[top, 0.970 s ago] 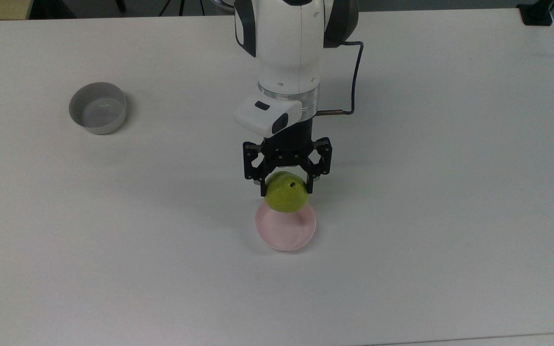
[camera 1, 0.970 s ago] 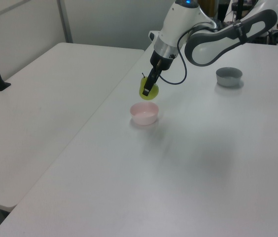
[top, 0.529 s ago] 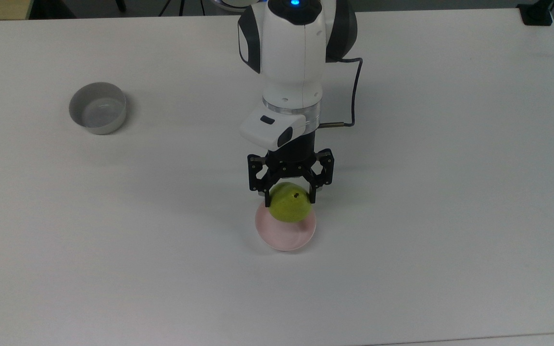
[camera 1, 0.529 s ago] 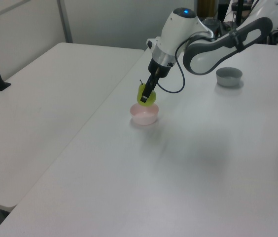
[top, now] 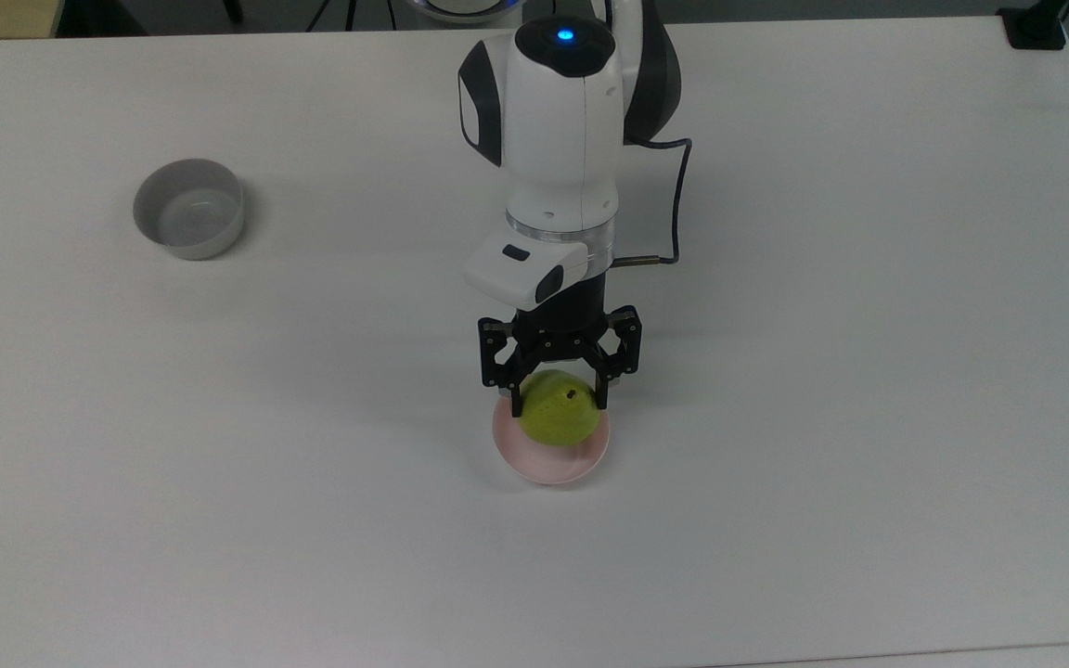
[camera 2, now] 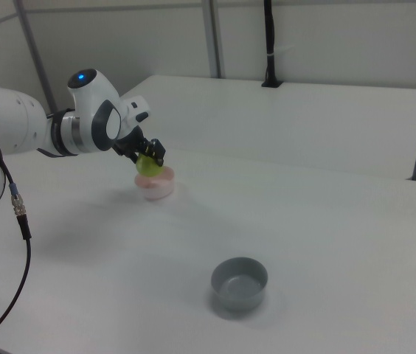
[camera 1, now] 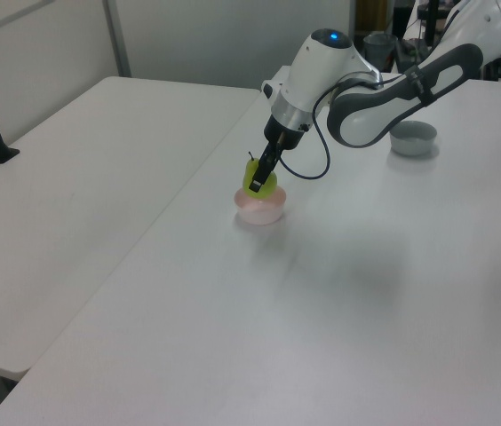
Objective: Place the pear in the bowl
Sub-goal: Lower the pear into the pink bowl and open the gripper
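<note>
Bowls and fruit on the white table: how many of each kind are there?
Bowls: 2, the pink bowl and the grey bowl
Pears: 1, the pear, held by the end effector over the pink bowl
Total: 3

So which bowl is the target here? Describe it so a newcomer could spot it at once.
On the white table, follow the white arm down to its black gripper, shut on the pear. The bowl sits directly under that pear: small, round, pale pink, unlike the grey straight-sided bowl standing alone toward the top view's left.
</note>
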Robot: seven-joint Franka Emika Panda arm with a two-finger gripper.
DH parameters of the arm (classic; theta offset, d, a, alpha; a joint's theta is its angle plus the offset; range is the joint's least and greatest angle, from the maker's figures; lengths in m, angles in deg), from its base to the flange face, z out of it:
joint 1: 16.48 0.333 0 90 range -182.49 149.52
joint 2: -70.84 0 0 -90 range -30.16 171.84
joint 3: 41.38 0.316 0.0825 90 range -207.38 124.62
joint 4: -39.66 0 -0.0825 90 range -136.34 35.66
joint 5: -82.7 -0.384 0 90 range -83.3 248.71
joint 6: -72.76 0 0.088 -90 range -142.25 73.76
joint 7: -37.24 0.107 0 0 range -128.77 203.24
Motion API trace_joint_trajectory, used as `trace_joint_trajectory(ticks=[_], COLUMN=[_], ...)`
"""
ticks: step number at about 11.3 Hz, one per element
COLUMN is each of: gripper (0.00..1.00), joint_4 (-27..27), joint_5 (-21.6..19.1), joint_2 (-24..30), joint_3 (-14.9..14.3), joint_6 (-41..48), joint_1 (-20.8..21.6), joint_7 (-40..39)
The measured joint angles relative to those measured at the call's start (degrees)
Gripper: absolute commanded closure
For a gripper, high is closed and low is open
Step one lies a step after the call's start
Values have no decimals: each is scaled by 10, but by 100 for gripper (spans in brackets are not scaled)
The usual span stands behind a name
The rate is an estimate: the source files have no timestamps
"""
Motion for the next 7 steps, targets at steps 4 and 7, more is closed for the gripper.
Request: trace_joint_trajectory(ticks=[4, 7], gripper=[33, 23], joint_4=[0, 0], joint_5=[0, 0], joint_2=[-7, -8], joint_3=[-2, -3], joint_6=[0, 0], joint_1=[0, 0], joint_7=[0, 0])
